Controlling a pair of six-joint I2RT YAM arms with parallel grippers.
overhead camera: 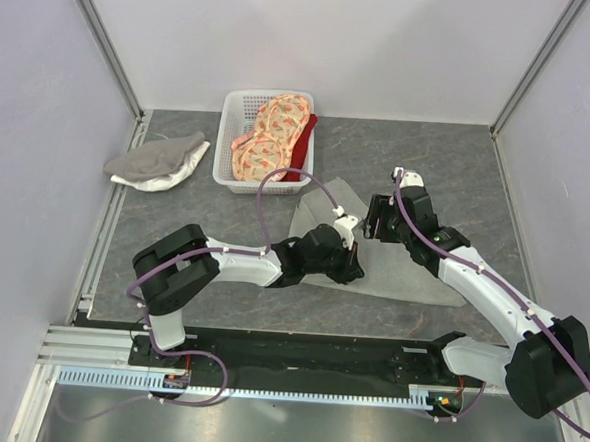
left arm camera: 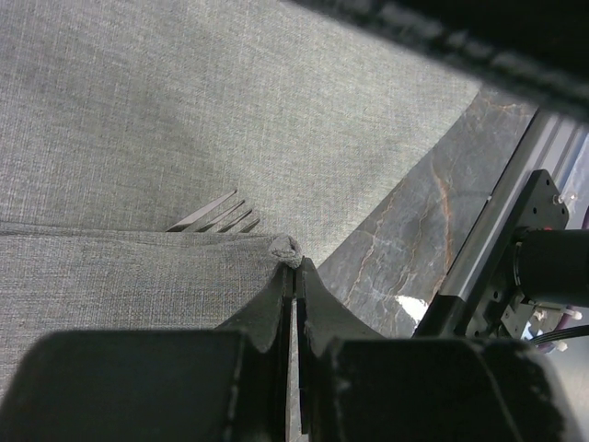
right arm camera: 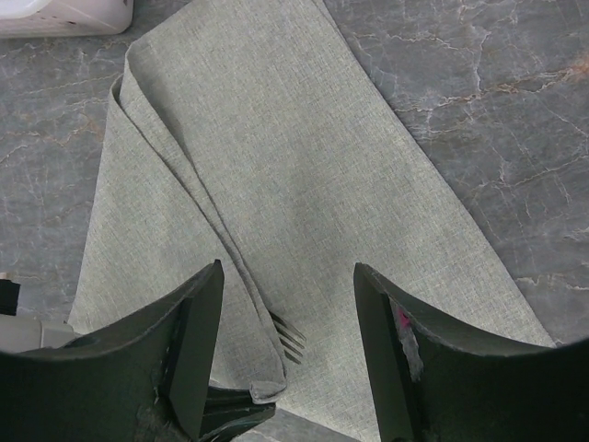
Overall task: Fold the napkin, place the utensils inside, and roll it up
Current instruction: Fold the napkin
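Note:
The grey-green napkin (overhead camera: 393,257) lies on the table's middle, one flap folded over. My left gripper (left arm camera: 295,265) is shut on the napkin's folded corner (left arm camera: 283,247) near its front left edge, as also seen in the top view (overhead camera: 350,274). Only the tines of the silver fork (left arm camera: 219,217) stick out from under the folded flap; the handle is hidden under the cloth. The tines also show in the right wrist view (right arm camera: 289,335). My right gripper (right arm camera: 287,276) is open and empty, hovering above the napkin (right arm camera: 276,175), over the fork tines.
A white basket (overhead camera: 233,127) at the back holds orange-pink patterned cloths (overhead camera: 272,136). A grey-and-white cloth (overhead camera: 158,161) lies at the back left. Dark marbled table (overhead camera: 478,172) surrounds the napkin. Metal rails run along the left side and the near edge.

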